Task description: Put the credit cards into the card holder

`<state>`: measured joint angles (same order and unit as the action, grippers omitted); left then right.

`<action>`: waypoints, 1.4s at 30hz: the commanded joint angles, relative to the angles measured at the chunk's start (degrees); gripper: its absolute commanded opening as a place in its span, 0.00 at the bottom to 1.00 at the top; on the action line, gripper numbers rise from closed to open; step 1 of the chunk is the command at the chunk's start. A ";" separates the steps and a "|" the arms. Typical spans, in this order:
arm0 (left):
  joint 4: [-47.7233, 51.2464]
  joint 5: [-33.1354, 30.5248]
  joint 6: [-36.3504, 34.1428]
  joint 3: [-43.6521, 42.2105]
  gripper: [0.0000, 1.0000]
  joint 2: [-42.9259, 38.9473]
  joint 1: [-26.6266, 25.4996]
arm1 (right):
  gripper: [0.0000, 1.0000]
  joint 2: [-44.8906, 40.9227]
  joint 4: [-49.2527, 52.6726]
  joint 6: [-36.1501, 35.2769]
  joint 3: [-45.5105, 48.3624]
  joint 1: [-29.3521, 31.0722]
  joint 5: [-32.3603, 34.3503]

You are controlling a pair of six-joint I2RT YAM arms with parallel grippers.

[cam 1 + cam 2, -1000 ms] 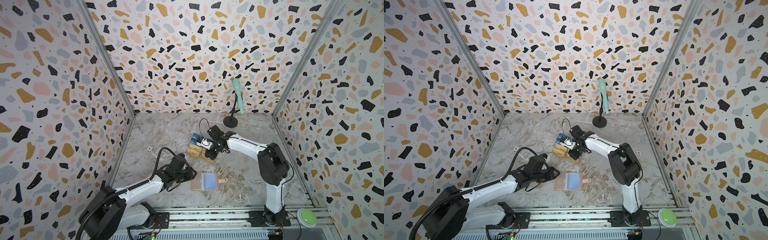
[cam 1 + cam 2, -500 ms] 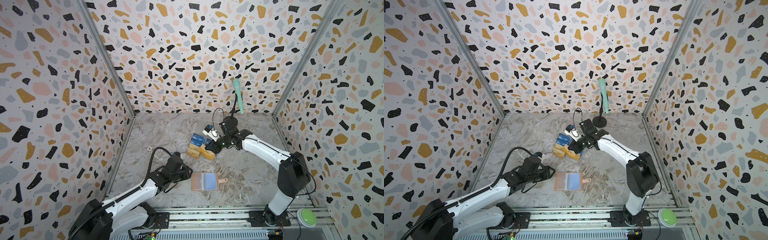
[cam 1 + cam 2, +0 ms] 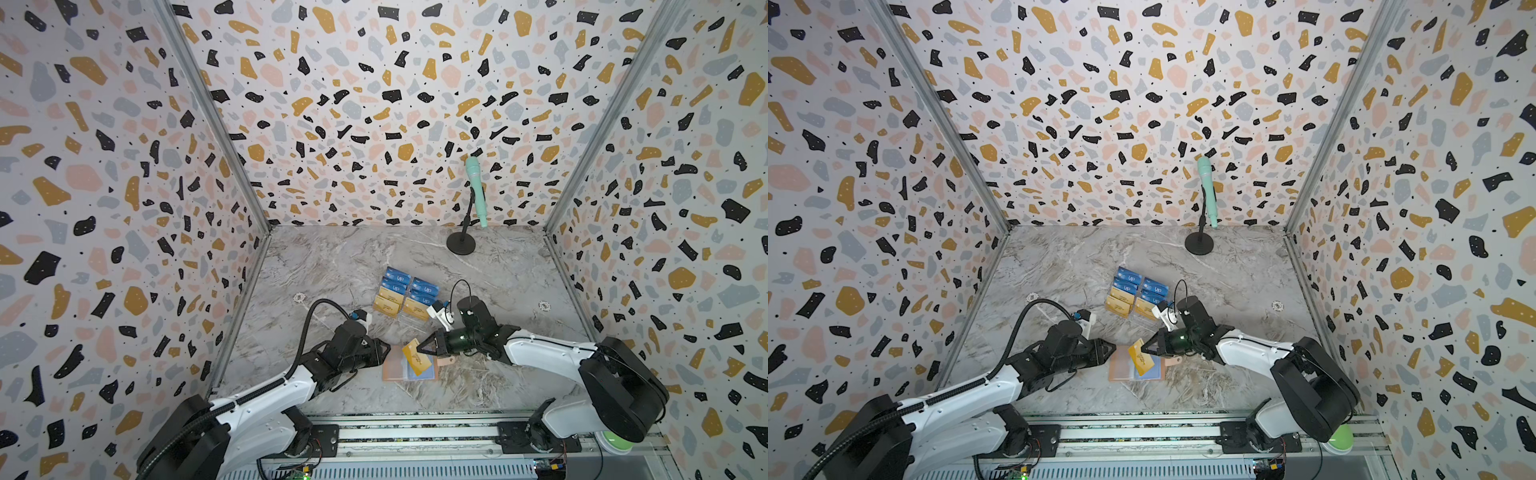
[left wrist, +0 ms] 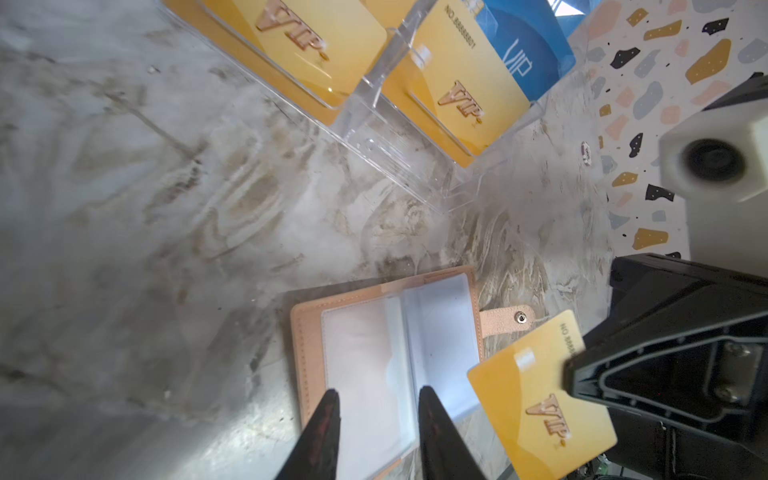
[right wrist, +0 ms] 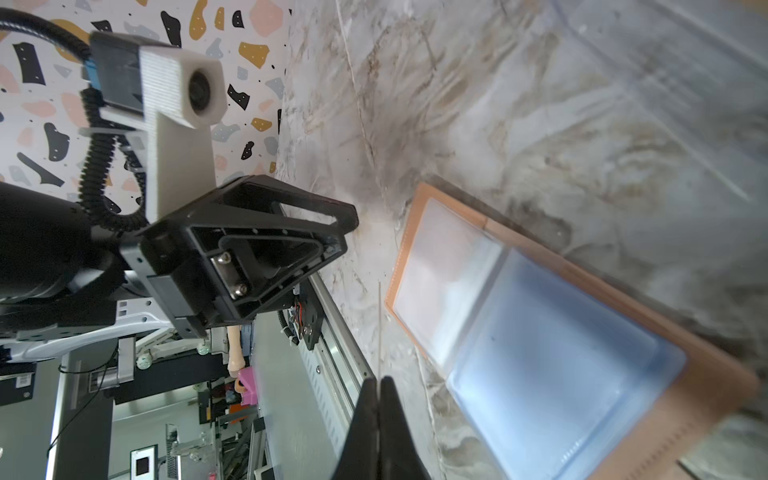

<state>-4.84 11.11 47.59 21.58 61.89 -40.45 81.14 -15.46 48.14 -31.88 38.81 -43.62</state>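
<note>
Newly arrived above the open salmon-pink leather card holder (image 3: 392, 370): my right gripper (image 3: 422, 348), clenched on one gold plastic card (image 3: 417, 360). Left gripper (image 4: 377, 392): parted, empty. Insertion next.

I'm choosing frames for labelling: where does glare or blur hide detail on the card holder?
Left wrist view: glare whitens the clear sleeves of the card holder; the gold card is sharp. Right wrist view: the card holder is blurred. Both top views: evenly lit, sharp.
</note>
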 commanded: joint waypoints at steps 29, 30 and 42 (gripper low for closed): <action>-11.51 1.13 1.71 -2.00 0.03 15.41 -2.71 | 0.00 8.33 -8.90 7.59 4.00 -0.17 2.68; -11.38 1.06 1.64 -2.01 0.03 15.45 -2.71 | 0.00 8.40 -8.83 7.54 3.94 -0.17 2.73; -12.22 1.19 2.31 -2.59 0.03 15.54 -2.71 | 0.00 10.62 -11.15 7.36 3.34 -0.19 2.13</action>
<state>-16.71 12.91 50.13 20.16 77.23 -42.87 91.15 -25.71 56.27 -27.90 38.70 -41.41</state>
